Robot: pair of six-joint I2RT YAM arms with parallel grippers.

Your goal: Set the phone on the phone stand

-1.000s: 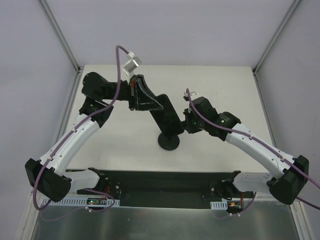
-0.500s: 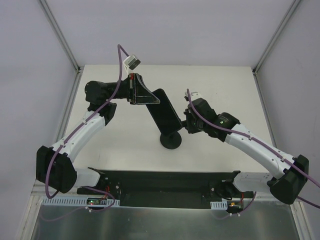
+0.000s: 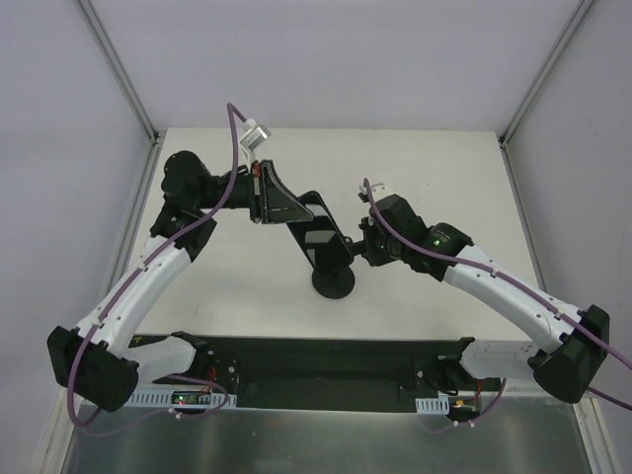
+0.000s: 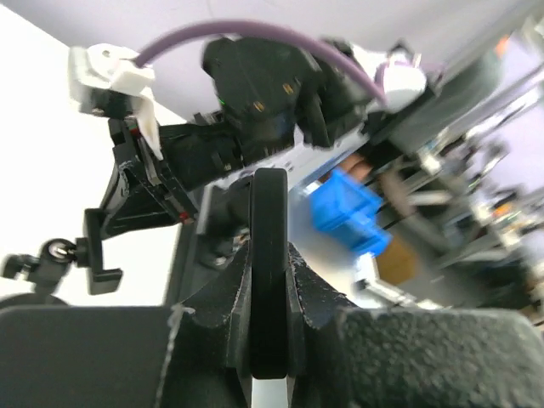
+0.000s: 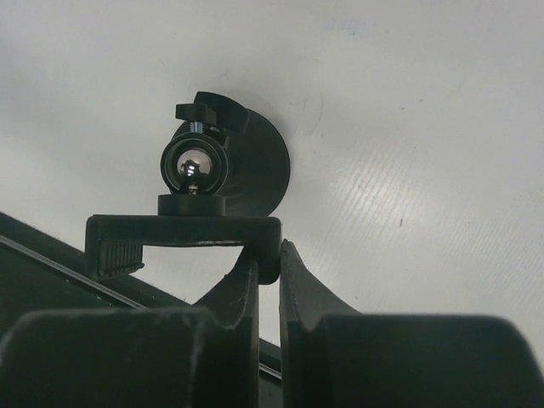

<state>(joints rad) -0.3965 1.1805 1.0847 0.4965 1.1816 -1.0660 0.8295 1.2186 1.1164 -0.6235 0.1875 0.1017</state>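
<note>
The black phone (image 3: 322, 233) slants down from my left gripper (image 3: 292, 205), which is shut on its upper end. Its lower end is above the phone stand, whose round base (image 3: 334, 284) is held up off the white table. In the left wrist view the phone (image 4: 269, 204) shows edge-on between my fingers, with the stand's clamp (image 4: 95, 255) at the left. My right gripper (image 3: 364, 245) is shut on the right end of the stand's clamp bracket (image 5: 183, 228). That view looks down on the ball joint (image 5: 194, 166) and disc base (image 5: 255, 166).
A black strip (image 3: 326, 360) runs along the table's near edge between the arm bases. White enclosure walls and metal posts (image 3: 118, 69) border the table. Bare white tabletop (image 3: 434, 168) lies behind and to the right of the stand.
My left gripper has swung the phone up and then down and a little left, but its lower end is still above the stand. My right gripper has hardly moved.
</note>
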